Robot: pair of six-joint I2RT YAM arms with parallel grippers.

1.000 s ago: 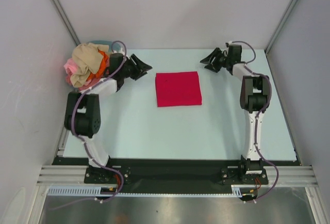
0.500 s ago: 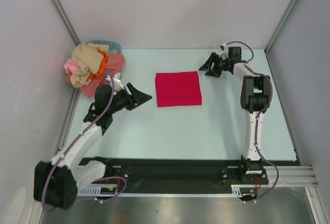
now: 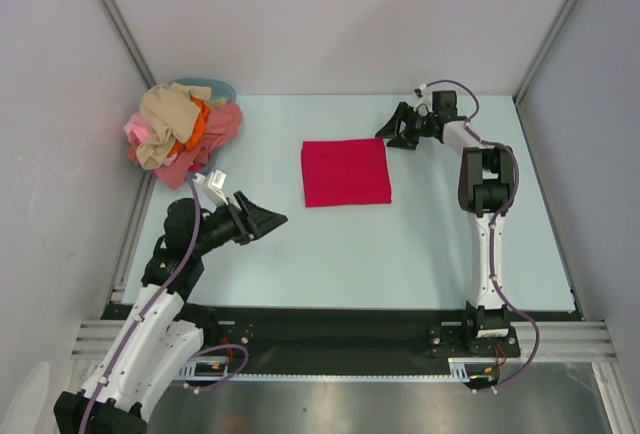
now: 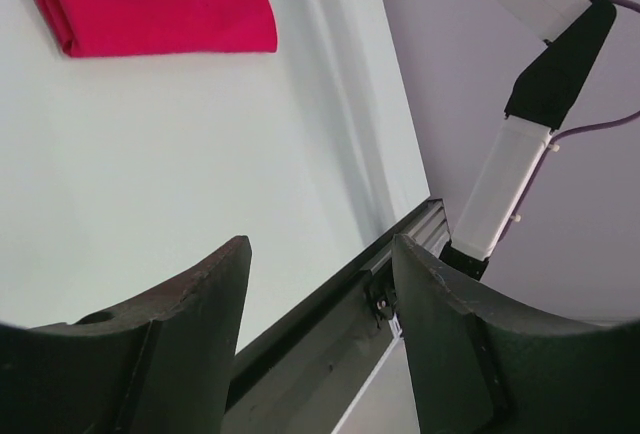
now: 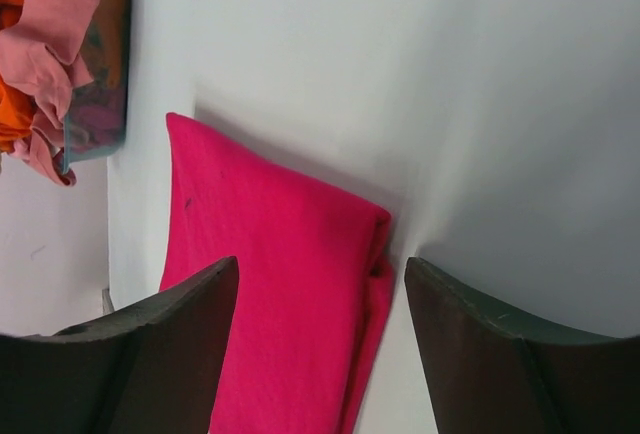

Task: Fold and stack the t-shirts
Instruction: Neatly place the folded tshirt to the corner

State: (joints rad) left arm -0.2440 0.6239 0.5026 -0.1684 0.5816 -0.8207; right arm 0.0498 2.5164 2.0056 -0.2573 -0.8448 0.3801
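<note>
You can take the folded crimson-red t-shirt (image 3: pixel 345 172) as your landmark: it lies flat on the pale table (image 3: pixel 400 244) as a neat square, with its folded edges stacked evenly. The other t-shirts (image 3: pixel 180 129) are in a loose heap well apart from it, to its far left, against the left wall. In this heap a beige one is on top, pale pink and salmon-pink cloth hangs at the sides, and a bit of orange shows in the middle. The rim of a light-blue tub (image 3: pixel 205 87) shows just behind this heap, on the side toward the red shirt. The left gripper (image 3: pixel 262 219) is to the near left of the red shirt and apart from it, with its tips pointing toward the shirt's near left corner. Its jaws are spread, and in the left wrist view you see bare table and its dark front edge between them, with the red shirt further up in that view. The right gripper (image 3: pixel 397 129) is just beside the far right corner of the red shirt and points at this corner. Its jaws are also spread and they hold nothing. In the right wrist view the shirt's corner appears in the gap between the two fingers, but you cannot tell from the pictures whether the fingertips touch the cloth or the table.
</note>
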